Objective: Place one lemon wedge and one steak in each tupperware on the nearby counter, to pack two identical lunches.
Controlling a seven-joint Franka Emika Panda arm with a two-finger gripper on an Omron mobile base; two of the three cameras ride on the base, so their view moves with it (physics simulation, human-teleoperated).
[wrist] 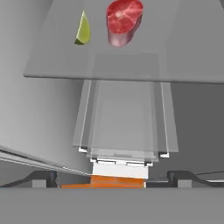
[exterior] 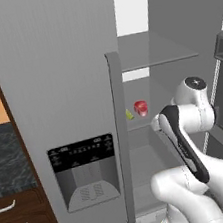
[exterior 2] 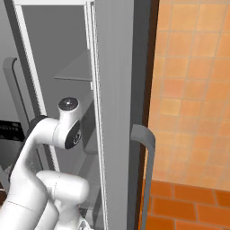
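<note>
Inside the open grey fridge, a small yellow-green lemon wedge (wrist: 83,29) and a flat red streaked steak (wrist: 124,19) lie side by side on a glass shelf (wrist: 183,57), at twelve o'clock from the wide-open, empty claw (wrist: 111,177). Fetching is judged underway; an advance onto one piece is needed.

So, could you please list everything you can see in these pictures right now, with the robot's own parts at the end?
lemon wedge: one, yellow-green, on the fridge shelf, left of the steak in the hand view, apart from it.
steak: one, red with pale streaks, on the same shelf.
fridge shelves: at least two, translucent grey, inside the open fridge.
fridge door: grey, with a vertical handle and a dark dispenser panel, in the left base view.
counter: one, black-grey marbled, at the left edge of the left base view, above dark wood drawers with silver handles.
tiled wall: orange, right side of the right base view.
arm: one, white with dark joints, reaching into the fridge.
gripper: one, open, holding nothing.
</note>
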